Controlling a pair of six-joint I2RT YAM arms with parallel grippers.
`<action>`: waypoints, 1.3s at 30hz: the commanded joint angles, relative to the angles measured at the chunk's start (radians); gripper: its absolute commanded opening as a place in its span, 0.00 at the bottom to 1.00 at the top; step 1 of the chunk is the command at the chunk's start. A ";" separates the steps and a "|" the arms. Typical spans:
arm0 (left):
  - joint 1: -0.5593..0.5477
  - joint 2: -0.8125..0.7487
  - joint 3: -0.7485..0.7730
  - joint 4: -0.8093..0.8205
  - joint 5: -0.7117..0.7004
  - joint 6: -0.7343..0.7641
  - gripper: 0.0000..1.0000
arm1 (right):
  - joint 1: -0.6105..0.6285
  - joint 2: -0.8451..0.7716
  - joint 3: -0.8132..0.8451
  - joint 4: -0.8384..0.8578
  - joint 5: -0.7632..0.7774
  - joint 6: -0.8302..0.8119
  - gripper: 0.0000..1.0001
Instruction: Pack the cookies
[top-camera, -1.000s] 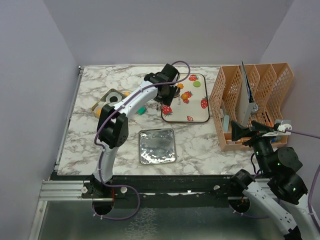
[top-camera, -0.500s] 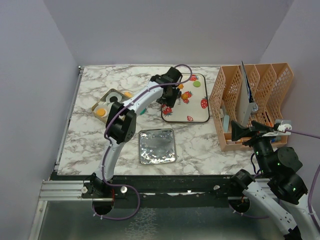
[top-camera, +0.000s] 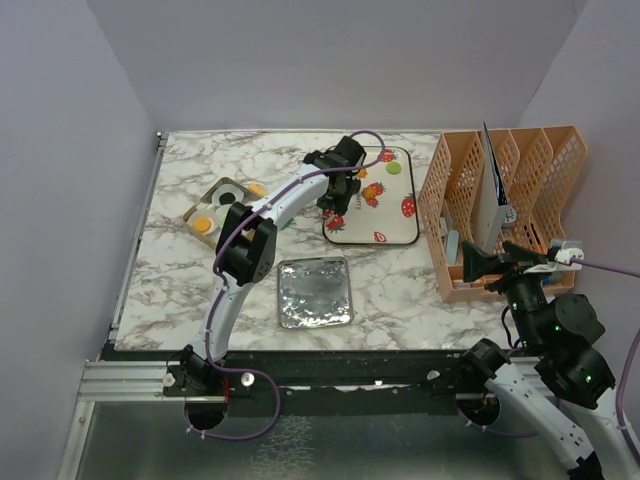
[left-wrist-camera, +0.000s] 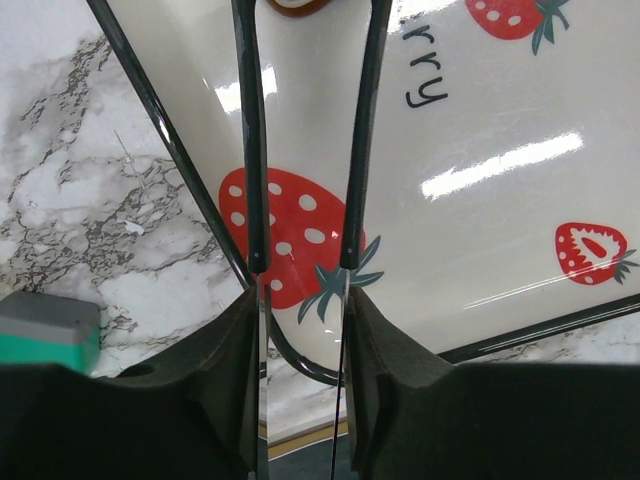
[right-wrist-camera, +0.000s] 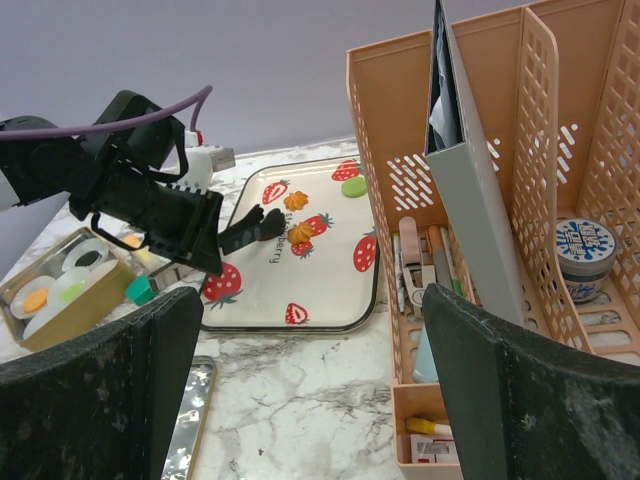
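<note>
Left end effector (right-wrist-camera: 266, 221) hangs low over the strawberry tray (left-wrist-camera: 480, 230), jaws narrowly parted. An orange-brown cookie (left-wrist-camera: 296, 5) lies at my fingertips, and a green cookie (top-camera: 395, 168) sits farther along the tray. My right end effector (top-camera: 478, 262) gapes wide beside the file rack (top-camera: 520, 170).

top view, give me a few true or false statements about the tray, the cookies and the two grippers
1. The left gripper is over the white strawberry-print tray. True.
2. The orange plastic file rack stands on the table's left side. False: the rack stands on the right side.
3. The right gripper has its jaws open. True.
4. The round green cookie is held in the right gripper. False: it lies on that tray, near its far right corner.
</note>
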 joint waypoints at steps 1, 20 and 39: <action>0.002 -0.005 0.008 -0.007 -0.005 -0.003 0.31 | 0.000 -0.005 -0.008 -0.004 0.006 -0.006 1.00; 0.000 -0.338 -0.340 0.027 0.070 -0.008 0.04 | 0.000 -0.010 -0.007 -0.005 0.003 -0.004 1.00; 0.046 -0.704 -0.671 0.035 0.026 -0.103 0.03 | 0.000 -0.013 -0.007 -0.003 -0.006 -0.004 1.00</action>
